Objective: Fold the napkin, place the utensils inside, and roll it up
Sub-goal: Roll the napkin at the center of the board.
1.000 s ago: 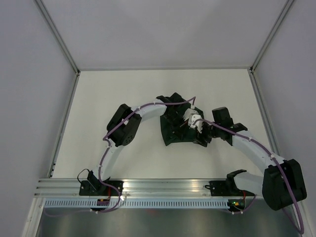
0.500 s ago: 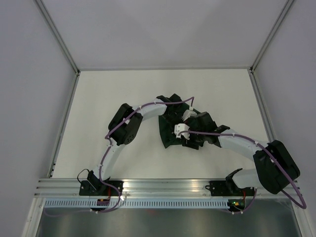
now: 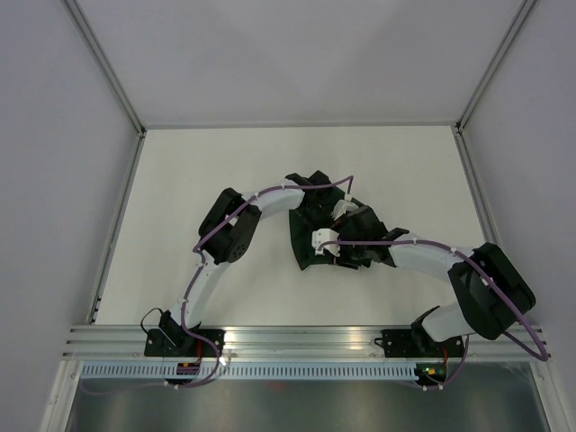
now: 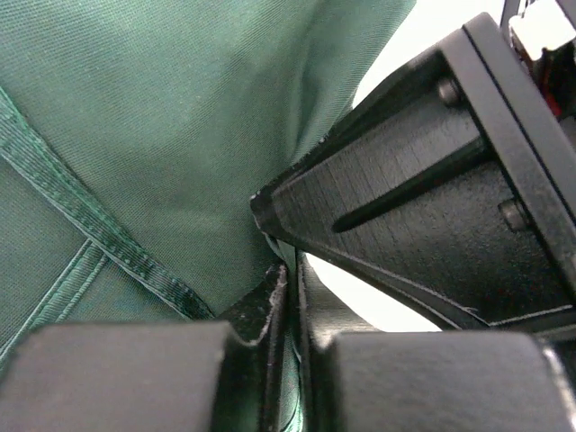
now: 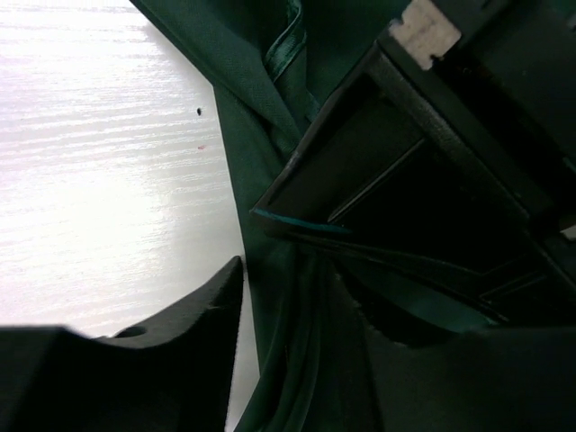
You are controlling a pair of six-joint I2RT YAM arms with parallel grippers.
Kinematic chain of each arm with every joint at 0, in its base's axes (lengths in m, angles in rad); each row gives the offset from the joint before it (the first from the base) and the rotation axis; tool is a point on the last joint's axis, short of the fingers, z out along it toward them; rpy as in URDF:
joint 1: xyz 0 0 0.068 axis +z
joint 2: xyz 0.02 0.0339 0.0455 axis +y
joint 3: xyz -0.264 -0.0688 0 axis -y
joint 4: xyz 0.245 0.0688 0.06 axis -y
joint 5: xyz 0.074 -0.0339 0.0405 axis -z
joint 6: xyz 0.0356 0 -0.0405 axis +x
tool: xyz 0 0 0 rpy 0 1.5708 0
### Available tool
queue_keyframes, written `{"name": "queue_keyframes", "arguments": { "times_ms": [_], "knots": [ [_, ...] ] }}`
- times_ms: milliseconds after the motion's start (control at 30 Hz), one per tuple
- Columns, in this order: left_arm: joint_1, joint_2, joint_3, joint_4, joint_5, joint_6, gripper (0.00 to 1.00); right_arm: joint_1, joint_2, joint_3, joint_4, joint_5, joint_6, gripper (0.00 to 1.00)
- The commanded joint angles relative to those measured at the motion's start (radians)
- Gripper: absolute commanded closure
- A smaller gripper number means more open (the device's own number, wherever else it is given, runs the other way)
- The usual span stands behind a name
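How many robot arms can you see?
2. The left arm curves in from the bottom left of the top view, and the right arm from the bottom right. Both reach the napkin mid-table. None looks hidden.

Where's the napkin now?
Top view: the napkin sits bunched near the middle of the table, pinched by the left tool, right tool alongside.

Left gripper point(image 4: 290, 274) pinched shut, right gripper point(image 5: 293, 286) parted

Right tool point(image 3: 338, 253) swung left onto napkin point(image 3: 302, 253).
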State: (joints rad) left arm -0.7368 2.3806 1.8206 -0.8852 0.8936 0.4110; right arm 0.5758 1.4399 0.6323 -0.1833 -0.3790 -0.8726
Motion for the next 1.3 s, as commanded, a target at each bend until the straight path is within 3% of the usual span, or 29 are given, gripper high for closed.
{"name": "queue_keyframes", "arguments": {
  "times_ms": [0, 200, 267, 467, 800, 1000, 1033, 1267],
  "knots": [
    [0.011, 0.048, 0.012, -0.014, -0.056, 0.009, 0.86, 0.006, 0.036, 0.010, 0.001, 0.029, -0.032, 0.56],
    [0.033, 0.031, 0.042, -0.012, -0.038, -0.020, 0.69, 0.006, 0.060, 0.026, -0.030, 0.025, -0.039, 0.78],
    [0.043, 0.028, 0.052, -0.014, -0.021, -0.034, 0.64, 0.006, 0.063, 0.033, -0.045, 0.022, -0.040, 0.80],
    [0.085, -0.032, 0.062, 0.046, 0.042, -0.110, 0.63, 0.006, 0.080, 0.067, -0.116, -0.015, -0.048, 0.86],
    [0.166, -0.226, -0.023, 0.227, 0.015, -0.257, 0.64, -0.031, 0.158, 0.188, -0.292, -0.136, -0.065, 0.91],
    [0.218, -0.418, -0.236, 0.532, -0.197, -0.449, 0.65, -0.100, 0.263, 0.322, -0.454, -0.238, -0.106, 0.92],
    [0.224, -0.476, -0.291, 0.569, -0.296, -0.498, 0.65, -0.106, 0.296, 0.340, -0.478, -0.263, -0.123, 0.93],
    [0.234, -0.757, -0.595, 0.955, -0.620, -0.567, 0.67, -0.183, 0.468, 0.535, -0.703, -0.359, -0.201, 0.94]
  ]
}}
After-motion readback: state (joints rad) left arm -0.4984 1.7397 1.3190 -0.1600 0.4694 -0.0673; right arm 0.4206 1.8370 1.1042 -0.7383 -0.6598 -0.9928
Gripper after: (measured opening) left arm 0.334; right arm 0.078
